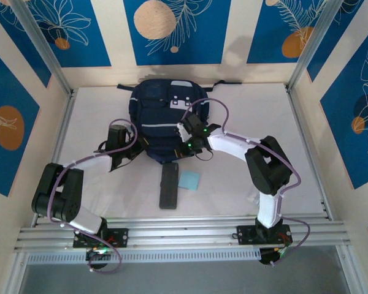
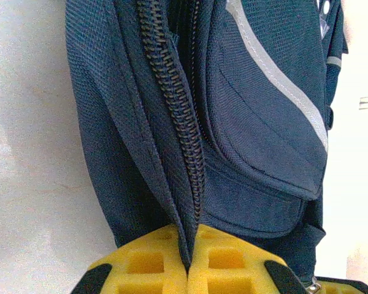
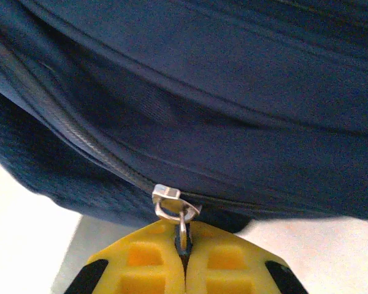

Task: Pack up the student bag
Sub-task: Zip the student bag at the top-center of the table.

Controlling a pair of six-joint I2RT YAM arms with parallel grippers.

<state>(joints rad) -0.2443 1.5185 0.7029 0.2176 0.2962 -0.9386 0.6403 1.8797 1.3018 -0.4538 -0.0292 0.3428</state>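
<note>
step: unzipping, nothing packed yet. student bag (image 1: 162,116) lies mid-table (image 1: 251,116), toward the far side. left claw (image 2: 187,269) is clenched on the fabric edge by the zipper teeth (image 2: 178,122). right claw (image 3: 183,260) is clenched on the zipper pull (image 3: 182,231). next: drag the pull along the track, left anchoring.

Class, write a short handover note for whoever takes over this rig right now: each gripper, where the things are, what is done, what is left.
Left gripper: shut on the zipper edge of the bag.
Right gripper: shut on the zipper pull.
Bag lies mid-table; a black case and a blue sheet lie outside it, just in front.
Done: both grips set at the zipper.
Left: open the bag, probably put case and sheet in, then close it.
</note>
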